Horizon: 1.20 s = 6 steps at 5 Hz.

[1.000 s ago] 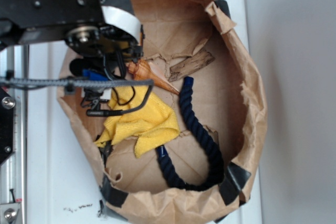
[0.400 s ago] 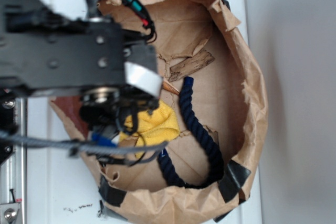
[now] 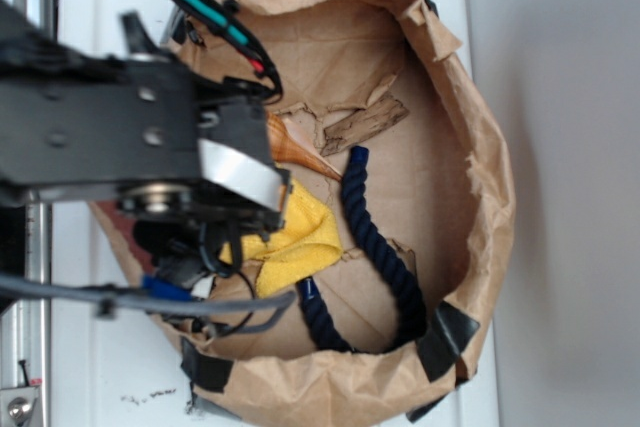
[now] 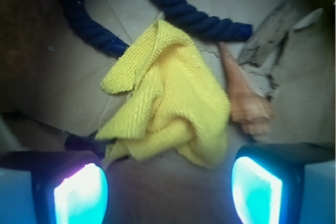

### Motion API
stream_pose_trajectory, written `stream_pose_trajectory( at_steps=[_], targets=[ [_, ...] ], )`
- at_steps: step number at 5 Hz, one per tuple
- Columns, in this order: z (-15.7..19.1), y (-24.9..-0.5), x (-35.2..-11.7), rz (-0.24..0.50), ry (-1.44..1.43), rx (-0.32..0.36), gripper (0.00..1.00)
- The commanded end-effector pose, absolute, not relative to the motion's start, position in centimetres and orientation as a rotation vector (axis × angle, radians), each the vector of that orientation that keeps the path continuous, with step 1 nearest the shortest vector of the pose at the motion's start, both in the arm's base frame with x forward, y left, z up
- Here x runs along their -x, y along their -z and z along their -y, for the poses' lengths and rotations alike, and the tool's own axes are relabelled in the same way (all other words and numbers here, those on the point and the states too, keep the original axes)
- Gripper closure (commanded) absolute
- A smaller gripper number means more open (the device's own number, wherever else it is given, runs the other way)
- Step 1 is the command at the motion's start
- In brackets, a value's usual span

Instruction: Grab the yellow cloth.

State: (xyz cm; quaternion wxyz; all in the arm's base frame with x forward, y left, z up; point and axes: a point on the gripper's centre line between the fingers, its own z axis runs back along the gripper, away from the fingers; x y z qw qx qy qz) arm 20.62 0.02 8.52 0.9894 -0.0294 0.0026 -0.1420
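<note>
Hovering over yellow cloth (image 4: 168, 103), gripper (image 4: 168, 190) jaws wide apart, empty.
Soft, light, crumpled; pinch the bunched near fold.

Pincer (image 4: 168, 182) open, empty; fingers (image 4: 81, 192) spread wide; arm (image 3: 100, 137) overhead

Below me a white surface (image 3: 120, 367) spreads out, marked with a few dark specks near its lower edge. To one side runs a plain grey wall (image 3: 570, 187), evenly lit, with a soft shadow falling along its inner edge.
</note>
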Motion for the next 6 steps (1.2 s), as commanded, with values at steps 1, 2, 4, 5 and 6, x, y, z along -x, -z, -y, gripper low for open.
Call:
stream_pose_trajectory(
  at_steps=[1,2,4,5,6],
  targets=[
    [-1.59,-9.59,-21.49,0.027,0.281,0.088,0.00],
    [-1.15,-9.46,-20.98,0.038,0.289,0.068,0.00],
    [-0.72,-9.40,-21.56,0.037,0.253,0.050,0.00],
    [-0.72,-9.40,-21.56,0.037,0.253,0.050,0.00],
    [-0.72,-9.40,-21.56,0.037,0.253,0.050,0.00]
  ],
)
